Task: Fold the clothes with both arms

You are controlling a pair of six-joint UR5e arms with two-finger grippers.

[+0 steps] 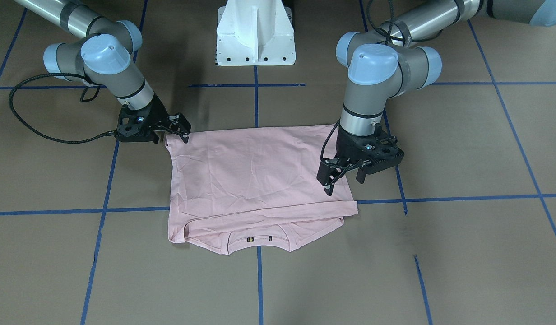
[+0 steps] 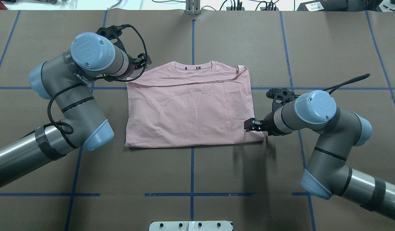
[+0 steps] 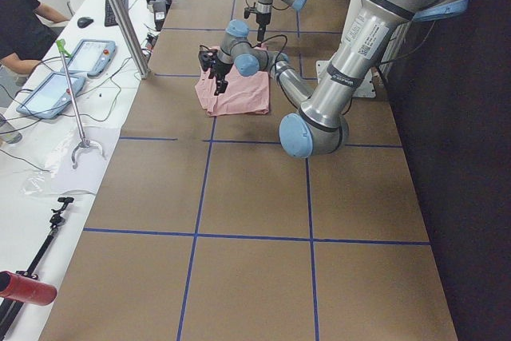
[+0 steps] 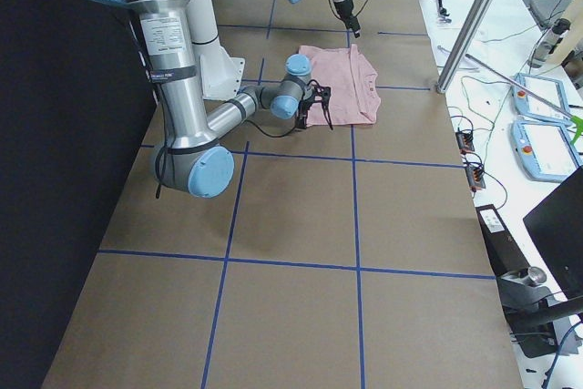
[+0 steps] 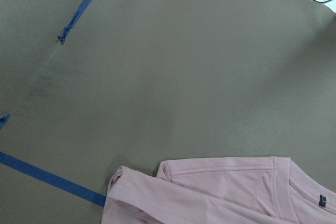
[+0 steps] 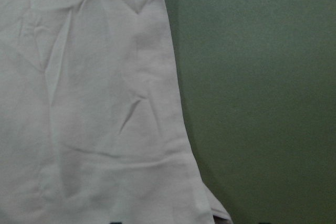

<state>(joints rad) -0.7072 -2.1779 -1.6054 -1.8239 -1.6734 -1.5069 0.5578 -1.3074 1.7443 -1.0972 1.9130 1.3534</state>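
The light pink T-shirt (image 1: pixel 260 180) (image 2: pixel 191 109) lies flat on the brown table, plain back up, folded into a rough rectangle with its collar on the side far from the robot. My left gripper (image 1: pixel 343 180) is open and empty, hovering over the shirt's far corner on my left (image 2: pixel 141 61). My right gripper (image 1: pixel 182 128) is open and empty at the shirt's near corner on my right (image 2: pixel 250 125). The left wrist view shows the shirt's shoulder and collar (image 5: pixel 220 192). The right wrist view shows the shirt's side edge (image 6: pixel 79 103). The Snoopy print is hidden.
The white pedestal base (image 1: pixel 255 40) stands at the robot's side of the table. Blue tape lines (image 2: pixel 191 166) grid the brown surface. A black cable (image 1: pixel 34 113) loops beside the right arm. A side bench with tablets (image 3: pixel 72 69) and a seated person (image 3: pixel 24 21) lies beyond the far edge.
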